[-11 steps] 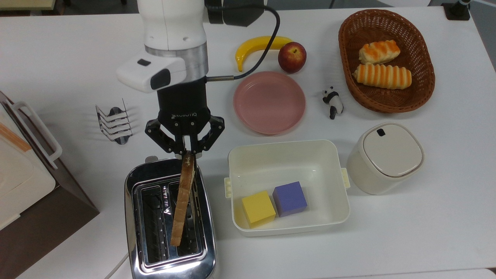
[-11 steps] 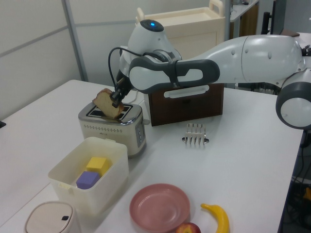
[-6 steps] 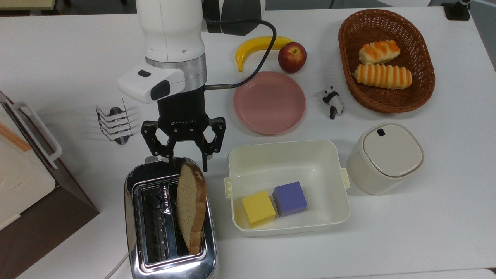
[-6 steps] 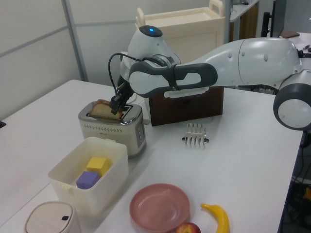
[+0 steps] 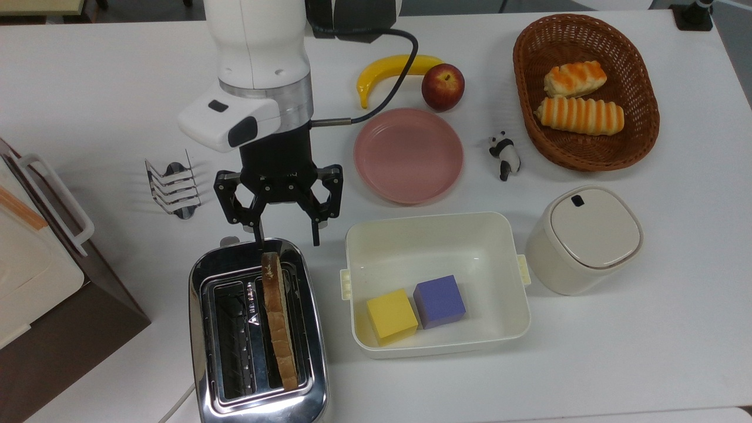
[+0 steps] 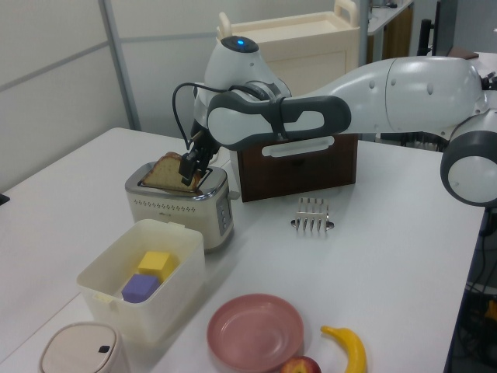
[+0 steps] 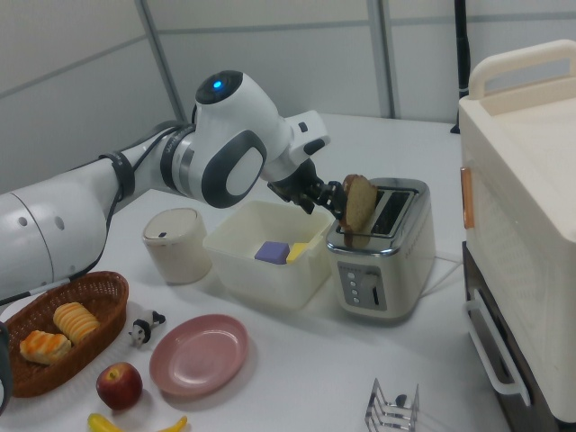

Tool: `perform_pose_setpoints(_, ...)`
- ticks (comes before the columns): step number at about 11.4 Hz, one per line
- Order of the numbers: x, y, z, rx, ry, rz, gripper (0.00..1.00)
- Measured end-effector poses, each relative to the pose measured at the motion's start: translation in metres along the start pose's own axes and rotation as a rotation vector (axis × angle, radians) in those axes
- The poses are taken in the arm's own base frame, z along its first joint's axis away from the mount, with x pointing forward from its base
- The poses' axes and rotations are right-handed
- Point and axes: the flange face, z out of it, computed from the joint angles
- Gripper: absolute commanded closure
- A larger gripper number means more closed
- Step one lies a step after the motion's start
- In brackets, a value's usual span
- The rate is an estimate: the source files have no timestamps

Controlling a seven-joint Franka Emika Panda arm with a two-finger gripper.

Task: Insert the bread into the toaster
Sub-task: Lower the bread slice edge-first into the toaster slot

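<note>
The bread (image 5: pixel 275 320) stands on edge in the top view's right slot of the chrome toaster (image 5: pixel 261 406), its upper part sticking out above the slot. My gripper (image 5: pixel 286 238) hangs open just past the toaster's far end, its fingers apart and holding nothing. In the left view the bread (image 6: pixel 171 172) rises from the toaster (image 6: pixel 182 208) with the gripper (image 6: pixel 194 165) close beside its crust. In the right view the bread (image 7: pixel 358 205) leans up out of the toaster (image 7: pixel 382 263), and the gripper (image 7: pixel 326 198) is right next to it.
A white bin (image 5: pixel 437 230) holding a yellow cube (image 5: pixel 390 316) and a purple cube (image 5: pixel 439 301) sits right of the toaster. A pink plate (image 5: pixel 408 155), banana (image 5: pixel 390 69), apple (image 5: pixel 442 87), panda figure (image 5: pixel 504 154), basket (image 5: pixel 640 126) of rolls, lidded pot (image 5: pixel 584 238), wire rack (image 5: pixel 172 185) and brown box (image 5: pixel 76 317) stand around.
The gripper has opened and let go of the bread, then drawn back a little from the toaster. The slice first tipped sideways, then settled upright in the slot.
</note>
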Motion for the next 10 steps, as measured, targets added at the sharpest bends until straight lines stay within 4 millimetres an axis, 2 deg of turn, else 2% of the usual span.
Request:
perform_pose_setpoints(3, -0.001, 0.001, -0.001, -0.001, -0.004, 0.003, 0.48)
perform_pose_setpoints(5, -0.003, 0.012, 0.001, -0.012, -0.009, 0.014, 0.39)
perform_pose_setpoints(8, -0.006, 0.033, 0.001, -0.026, -0.012, 0.035, 0.39)
perform_pose_setpoints(10, -0.009, 0.036, 0.013, -0.027, -0.025, 0.038, 0.46)
